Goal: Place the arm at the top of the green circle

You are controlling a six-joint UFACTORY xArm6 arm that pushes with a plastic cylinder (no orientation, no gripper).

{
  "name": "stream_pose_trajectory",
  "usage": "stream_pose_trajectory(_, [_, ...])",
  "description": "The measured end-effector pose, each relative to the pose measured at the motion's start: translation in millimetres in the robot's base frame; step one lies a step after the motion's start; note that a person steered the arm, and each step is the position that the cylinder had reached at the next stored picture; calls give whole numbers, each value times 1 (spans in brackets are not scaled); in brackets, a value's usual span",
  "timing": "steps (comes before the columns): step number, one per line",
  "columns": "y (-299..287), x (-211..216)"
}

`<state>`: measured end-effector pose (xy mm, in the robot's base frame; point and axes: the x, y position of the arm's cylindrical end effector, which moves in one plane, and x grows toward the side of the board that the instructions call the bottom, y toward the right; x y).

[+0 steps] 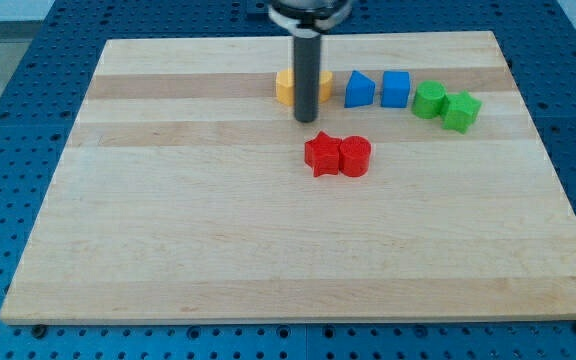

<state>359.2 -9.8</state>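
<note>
A wooden desk [168, 200] holds coloured blocks. My tip [307, 121] rests just in front of a yellow block [290, 87], with a red star [321, 154] below it at 5 o'clock. The green circle [429, 100] sits far off at 3 o'clock, touching a green star [461, 111]. The arm carries no jaws.

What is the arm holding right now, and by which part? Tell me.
Nothing is held. My tip only pushes; it stands just below the yellow blocks, apart from the red star, and far left of the green circle.
</note>
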Motion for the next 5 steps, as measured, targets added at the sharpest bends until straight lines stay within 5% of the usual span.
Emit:
stream_pose_trajectory(3, [-79,-56])
stream_pose_trajectory(5, [-58,-113])
